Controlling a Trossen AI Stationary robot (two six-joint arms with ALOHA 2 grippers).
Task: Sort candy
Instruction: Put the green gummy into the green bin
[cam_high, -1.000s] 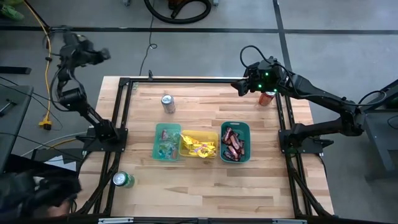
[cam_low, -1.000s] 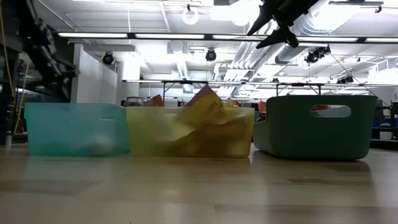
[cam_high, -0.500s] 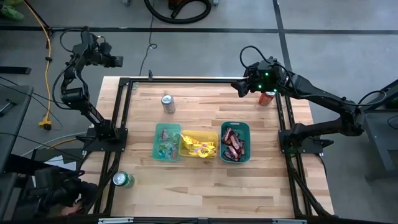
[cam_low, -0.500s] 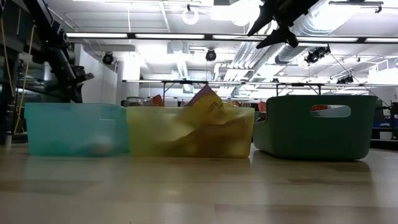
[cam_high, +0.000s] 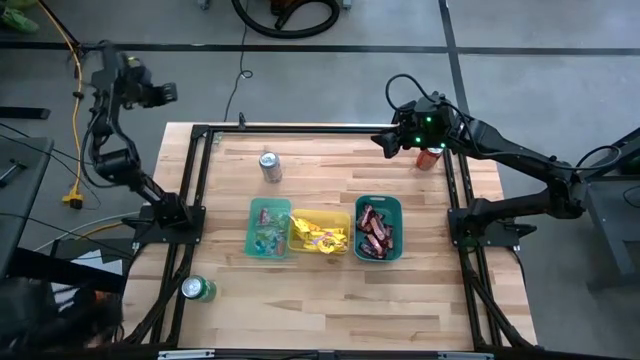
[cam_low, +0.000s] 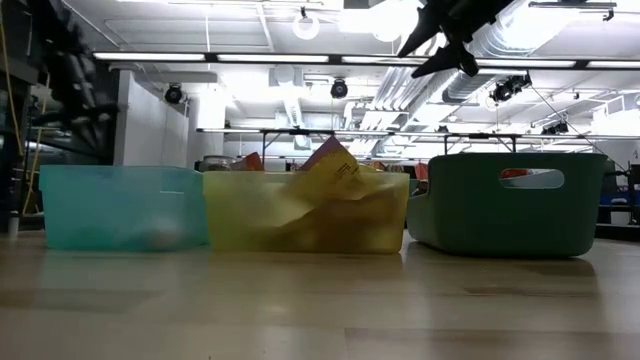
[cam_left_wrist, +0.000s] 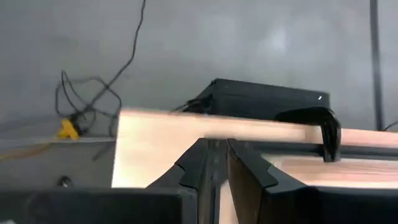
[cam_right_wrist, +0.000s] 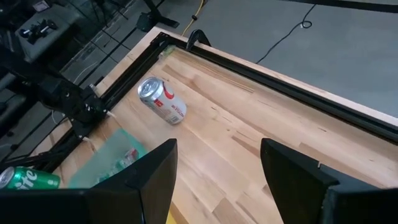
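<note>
Candy (cam_high: 319, 238) sorted in 3 bins (cam_high: 268, 246), left gripper (cam_left_wrist: 216, 167) nearly closed, empty, right gripper (cam_right_wrist: 217, 168) open, empty

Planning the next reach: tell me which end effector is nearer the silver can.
Right. The right end effector hovers over the table's far edge, across bare wood from the silver can. The left end effector is raised off the table, beyond its far-left corner.

**Pale wood, tinted plastic, shiny cans**

The table (cam_high: 330, 300) is light, smooth planked wood edged by a matt black metal frame (cam_high: 320, 128). The teal bin (cam_low: 120, 205) and yellow bin (cam_low: 305, 212) are translucent plastic; the green bin (cam_low: 510, 205) is opaque, matt. The silver can (cam_right_wrist: 161, 99) gleams metallic. The candy (cam_high: 375, 230) has glossy wrappers.
</note>
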